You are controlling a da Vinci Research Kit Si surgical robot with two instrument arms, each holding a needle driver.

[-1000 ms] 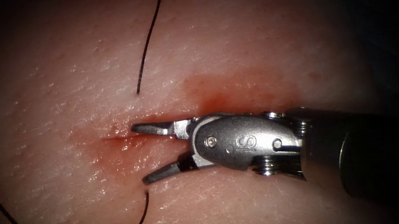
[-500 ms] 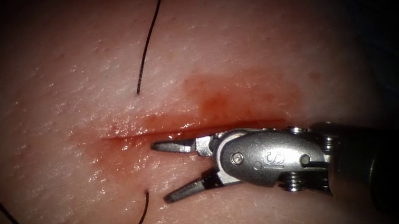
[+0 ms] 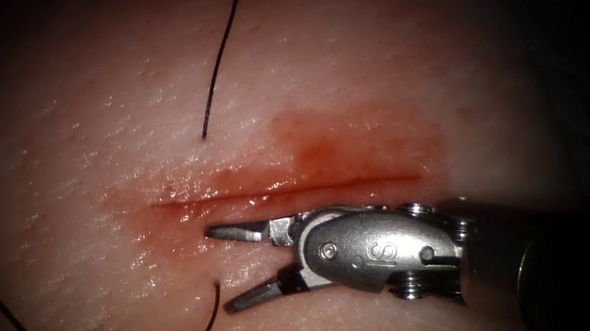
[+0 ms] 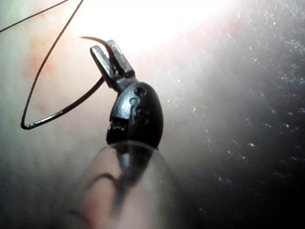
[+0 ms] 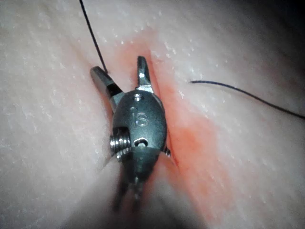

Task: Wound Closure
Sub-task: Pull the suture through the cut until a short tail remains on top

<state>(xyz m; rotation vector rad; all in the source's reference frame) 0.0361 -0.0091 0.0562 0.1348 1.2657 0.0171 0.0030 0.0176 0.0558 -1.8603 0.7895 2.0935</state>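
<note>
On the 6 o'clock side of the straight red cut (image 3: 283, 188) in the pale pink tissue (image 3: 370, 43), in the endoscope view, the right arm's steel tool (image 3: 218, 271) lies low over the skin, shaft coming in from 3 o'clock. Its jaws are spread wide and hold nothing. The upper jaw runs just beside the cut; the lower one points at the spot where the thin black thread (image 3: 215, 71) comes out of the skin.

That thread enters the tissue at 12 o'clock of the cut, reappears at 6 o'clock of it, then sweeps out in a wide loop toward 9 o'clock. Red fluid (image 3: 316, 146) stains the skin around the cut.

Left wrist view: the left arm's dark tool (image 4: 104, 46) is pressed together on the curved steel needle (image 4: 62, 110), gripping it close behind the point. The needle hangs free of the tissue, with thread trailing from its far end.

Judgement: if the right tool is to take the thread at its exit, we should catch the strand alone, slightly above the skin, with no fold of tissue between the jaws. We should also keep the left tool's hold on the needle firm and the loop slack.
</note>
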